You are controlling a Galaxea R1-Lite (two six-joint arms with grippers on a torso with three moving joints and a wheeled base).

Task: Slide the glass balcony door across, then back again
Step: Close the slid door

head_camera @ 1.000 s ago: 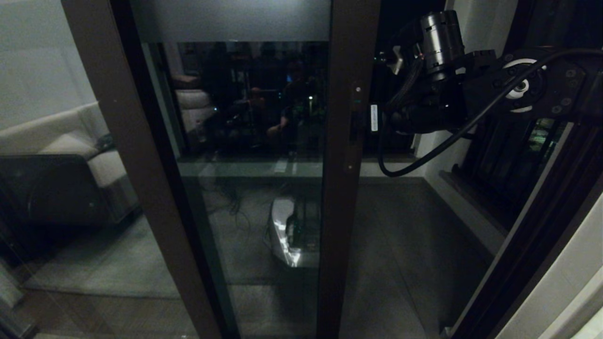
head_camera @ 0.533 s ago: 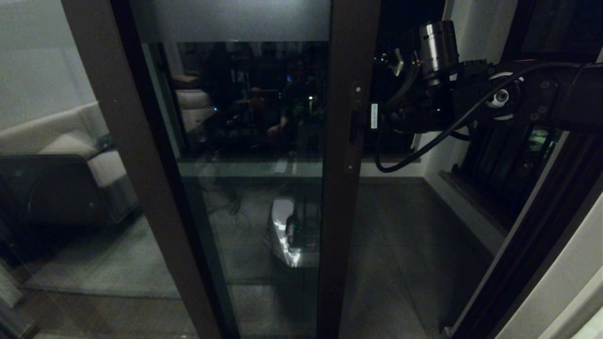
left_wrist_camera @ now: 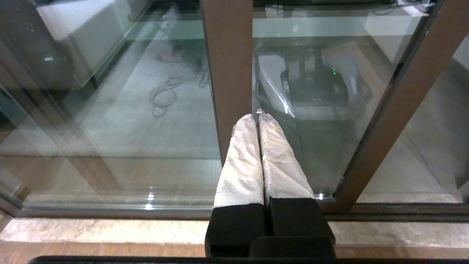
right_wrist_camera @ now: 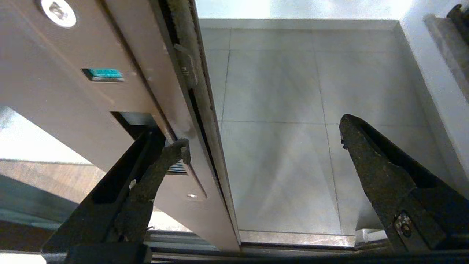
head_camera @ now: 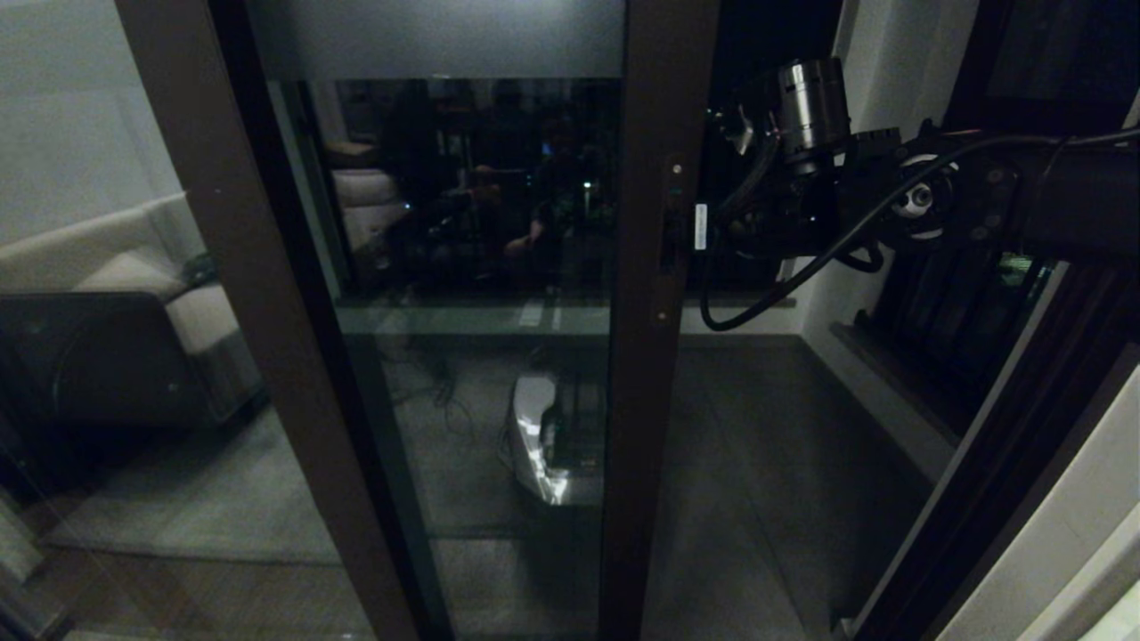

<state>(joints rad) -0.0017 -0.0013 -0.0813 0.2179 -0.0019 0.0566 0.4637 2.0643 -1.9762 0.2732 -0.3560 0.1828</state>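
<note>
The glass balcony door [head_camera: 463, 294] stands upright directly in front of the robot, its long axis vertical, dark brown frame, frosted band across the top. No writing on it can be read; a small white label on the right arm is too small to read. The right hand [right_wrist_camera: 263, 146] is open, one finger [right_wrist_camera: 161, 165] hooked into the handle slot [head_camera: 666, 249] of the edge stile, the other out over the balcony floor [right_wrist_camera: 285, 110]. The left hand [left_wrist_camera: 258, 154] is closed on nothing, low before the glass.

Right gripper [right_wrist_camera: 262, 134] jaws straddle the glass balcony door [right_wrist_camera: 110, 91] edge.
</note>
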